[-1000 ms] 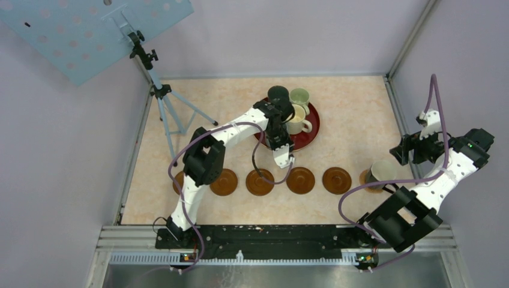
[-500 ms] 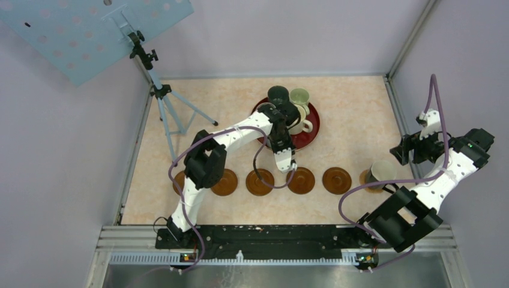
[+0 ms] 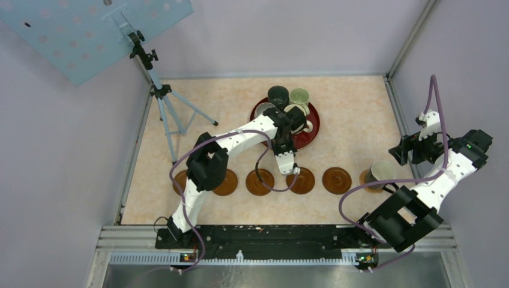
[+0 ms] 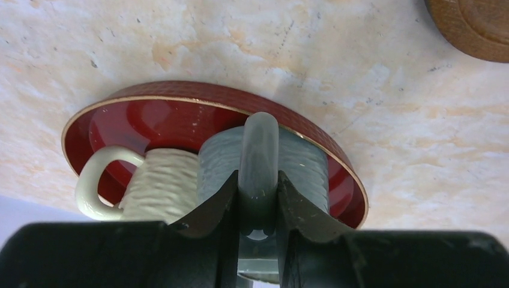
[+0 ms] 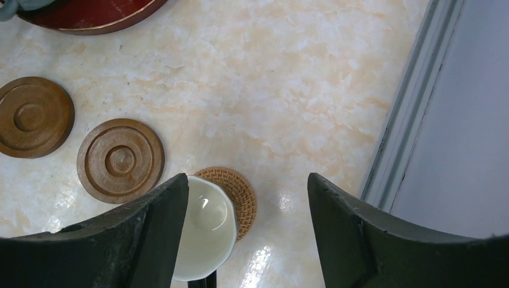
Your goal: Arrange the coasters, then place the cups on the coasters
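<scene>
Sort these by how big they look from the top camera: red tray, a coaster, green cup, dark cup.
1. Red tray
2. Coaster
3. Green cup and dark cup look about alike, so I won't rank them.

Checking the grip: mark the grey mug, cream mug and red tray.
grey mug point(image 4: 303, 159), left wrist view, ribbed wall beside its handle.
cream mug point(image 4: 161, 183), left wrist view, textured wall.
red tray point(image 4: 198, 91), left wrist view, outer rim.

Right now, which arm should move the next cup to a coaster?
Left: the left gripper grips the grey cup by its handle on the tray; the right gripper hangs open above the rightmost cup.
</scene>
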Robot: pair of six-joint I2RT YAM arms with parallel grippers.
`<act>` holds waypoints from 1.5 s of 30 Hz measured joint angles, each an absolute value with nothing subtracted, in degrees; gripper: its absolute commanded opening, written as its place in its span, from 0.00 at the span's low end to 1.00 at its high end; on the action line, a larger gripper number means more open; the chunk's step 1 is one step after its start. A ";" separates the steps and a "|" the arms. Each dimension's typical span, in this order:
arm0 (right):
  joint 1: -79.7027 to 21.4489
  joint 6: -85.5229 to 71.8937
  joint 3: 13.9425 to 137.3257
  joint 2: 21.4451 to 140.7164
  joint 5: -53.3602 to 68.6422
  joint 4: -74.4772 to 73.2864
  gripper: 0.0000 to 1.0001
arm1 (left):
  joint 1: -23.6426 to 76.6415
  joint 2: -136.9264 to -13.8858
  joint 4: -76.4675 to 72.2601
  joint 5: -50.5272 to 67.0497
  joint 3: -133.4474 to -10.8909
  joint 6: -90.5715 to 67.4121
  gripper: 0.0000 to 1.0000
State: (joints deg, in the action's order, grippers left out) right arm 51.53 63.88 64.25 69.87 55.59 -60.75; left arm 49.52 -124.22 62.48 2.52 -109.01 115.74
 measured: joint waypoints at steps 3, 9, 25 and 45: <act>51.53 63.92 64.14 69.97 55.61 -60.69 0.72 | 49.87 -124.22 63.61 0.43 -110.13 114.37 0.00; 51.53 64.07 64.14 70.39 55.81 -60.47 0.71 | 49.98 -124.22 65.30 -1.80 -112.31 112.36 0.00; 51.53 64.36 64.14 72.07 57.32 -59.07 0.74 | 50.39 -123.09 75.33 -7.22 -115.52 103.31 0.00; 51.53 62.52 64.14 75.22 59.02 -56.38 0.74 | 48.29 -99.09 79.53 -14.79 -87.57 80.84 0.00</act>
State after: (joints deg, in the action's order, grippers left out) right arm 51.53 62.52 64.14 75.22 59.02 -56.38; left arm 48.29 -99.09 79.53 -14.79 -87.57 80.84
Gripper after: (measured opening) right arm 0.738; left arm 0.288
